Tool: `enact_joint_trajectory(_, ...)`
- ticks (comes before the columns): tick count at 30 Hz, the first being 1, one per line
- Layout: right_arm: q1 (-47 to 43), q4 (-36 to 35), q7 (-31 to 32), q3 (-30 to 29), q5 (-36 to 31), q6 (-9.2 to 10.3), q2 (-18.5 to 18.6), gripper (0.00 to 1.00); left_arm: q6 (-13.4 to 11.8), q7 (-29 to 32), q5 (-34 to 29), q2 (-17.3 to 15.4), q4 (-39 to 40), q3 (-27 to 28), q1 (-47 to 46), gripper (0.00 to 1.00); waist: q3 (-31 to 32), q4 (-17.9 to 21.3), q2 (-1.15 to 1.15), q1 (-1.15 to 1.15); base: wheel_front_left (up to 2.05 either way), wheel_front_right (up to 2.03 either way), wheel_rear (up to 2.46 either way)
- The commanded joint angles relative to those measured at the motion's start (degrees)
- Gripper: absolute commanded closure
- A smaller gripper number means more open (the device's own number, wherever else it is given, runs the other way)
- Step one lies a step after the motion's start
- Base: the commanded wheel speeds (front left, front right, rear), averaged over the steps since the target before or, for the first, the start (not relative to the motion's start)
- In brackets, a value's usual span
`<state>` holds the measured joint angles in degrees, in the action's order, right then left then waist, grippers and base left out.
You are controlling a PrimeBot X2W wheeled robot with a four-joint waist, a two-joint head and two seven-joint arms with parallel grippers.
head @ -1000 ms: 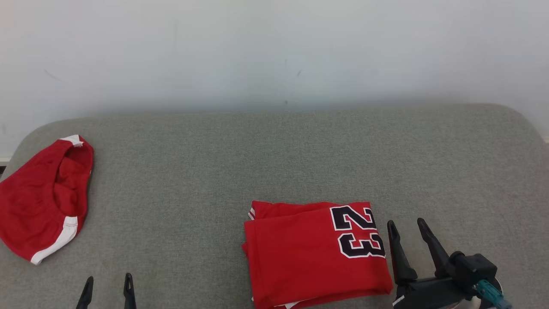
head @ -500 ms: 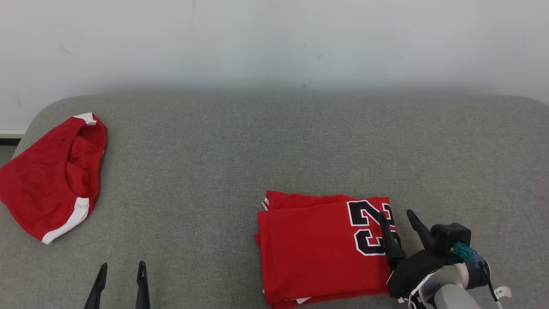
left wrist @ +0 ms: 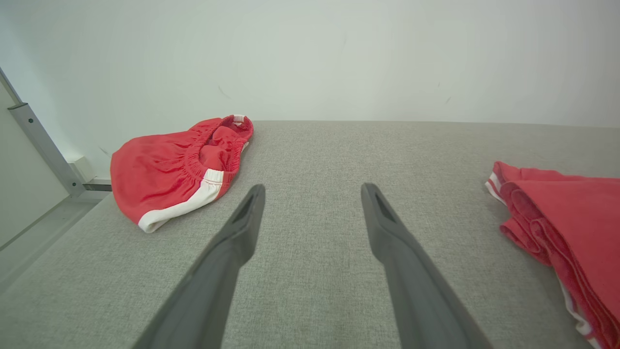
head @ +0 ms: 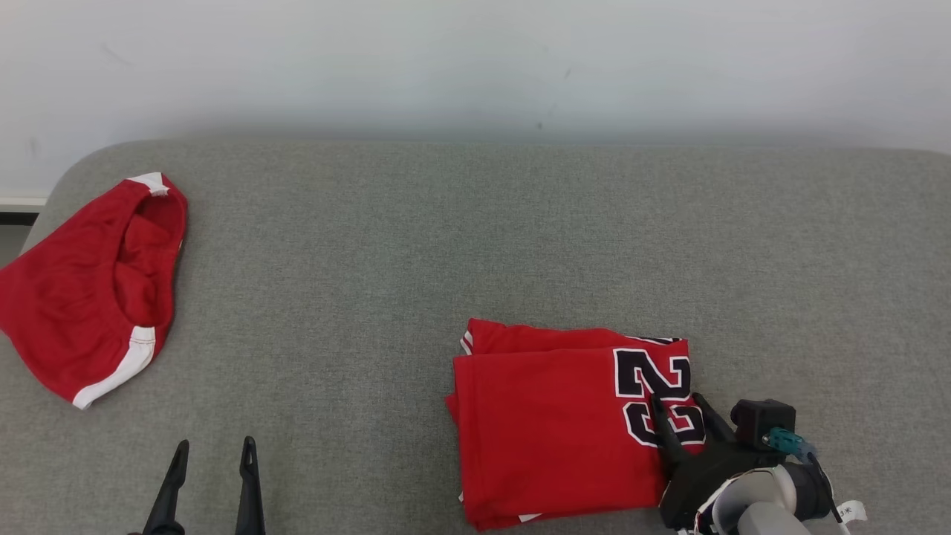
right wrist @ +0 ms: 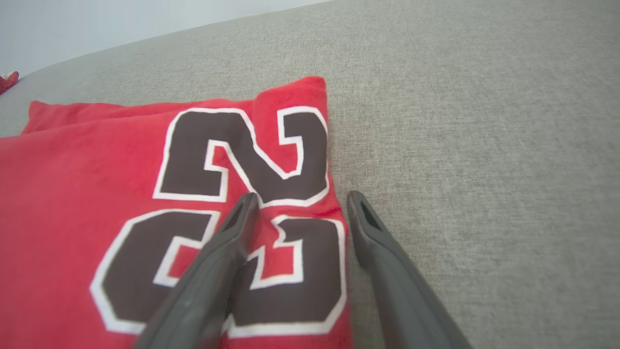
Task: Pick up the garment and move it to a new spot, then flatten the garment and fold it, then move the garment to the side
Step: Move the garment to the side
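The garment (head: 550,431) lies folded flat on the grey bench (head: 446,238). It sits near the front edge, a bit to the robot's right of the middle. It is red and makes a neat, almost square block. Its longer side runs from left to right, in line with the front of the bench.

A big black number 23 with white edges is on top, at the right end. The number lies on its side. The 2 is farther from the robot and the 3 is closer. The stacked cloth layers show along the left end of the garment (left wrist: 571,213). A lower layer with a thin white stripe peeks out at the far left corner.

The right hand (head: 677,405) is wide open and holds nothing. It is at the right end of the garment (right wrist: 72,194). In the right wrist view, one finger (right wrist: 227,242) is over the 3. The other finger (right wrist: 382,252) is over bare grey cloth, just beside the red edge. I cannot tell if they touch the cloth.

The left hand (head: 215,446) is wide open too and holds nothing. It is over bare bench at the front left, well apart from the garment.

A pair of red shorts (head: 74,312) with a white band lies bunched up at the far left.
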<state>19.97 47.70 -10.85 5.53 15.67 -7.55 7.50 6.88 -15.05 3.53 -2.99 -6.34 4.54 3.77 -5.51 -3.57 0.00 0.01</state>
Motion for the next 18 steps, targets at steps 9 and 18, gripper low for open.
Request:
enact_joint_trajectory(9,4.5,0.3,-0.8,4.5,3.0,0.15,0.9,1.00,-0.2,-0.2,1.0,0.1,0.2,0.2,-1.7,0.00,-2.1,1.3,0.00,-0.01,0.00,0.00,0.00)
enact_joint_trajectory(18,17.2,0.1,0.0,7.3,3.3,0.15,7.1,1.00,0.1,-0.2,1.3,0.0,1.5,-0.7,-4.9,0.00,-8.4,2.7,0.00,-0.01,0.00,0.00,0.00)
